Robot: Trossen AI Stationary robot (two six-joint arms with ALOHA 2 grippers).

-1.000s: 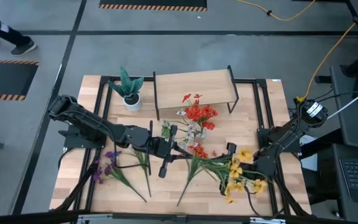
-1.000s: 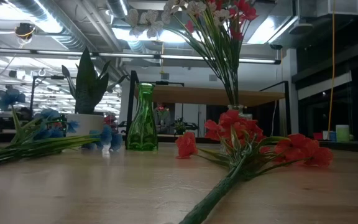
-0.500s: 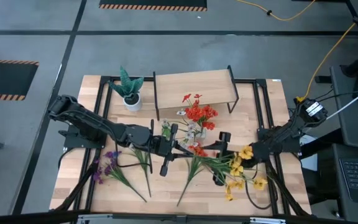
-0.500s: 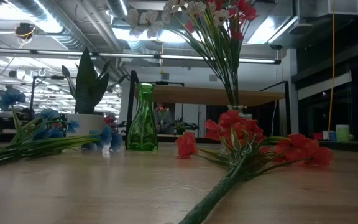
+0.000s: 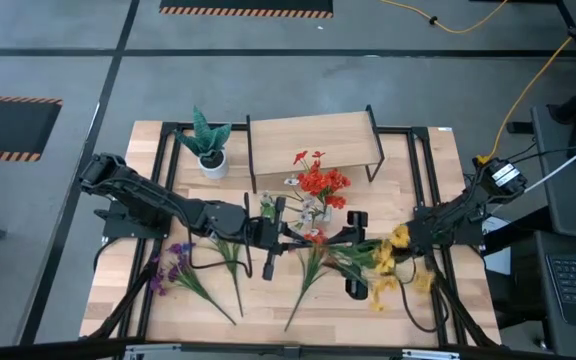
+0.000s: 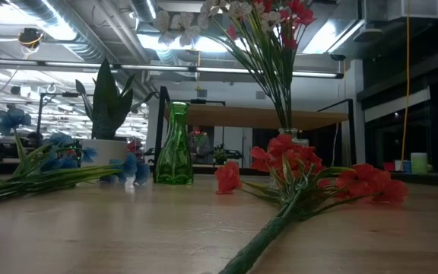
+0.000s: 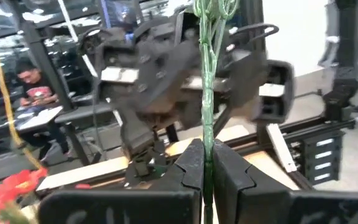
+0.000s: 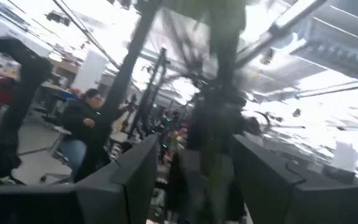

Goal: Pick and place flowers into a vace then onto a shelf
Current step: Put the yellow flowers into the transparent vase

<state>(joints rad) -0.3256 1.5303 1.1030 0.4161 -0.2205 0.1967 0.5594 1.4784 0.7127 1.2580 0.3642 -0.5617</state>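
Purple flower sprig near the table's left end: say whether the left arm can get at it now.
Probably not yet. The left gripper has its jaws shut on a thin green stem. The purple flower sprig lies uncovered close beside that arm, so it looks reachable once the stem is released.
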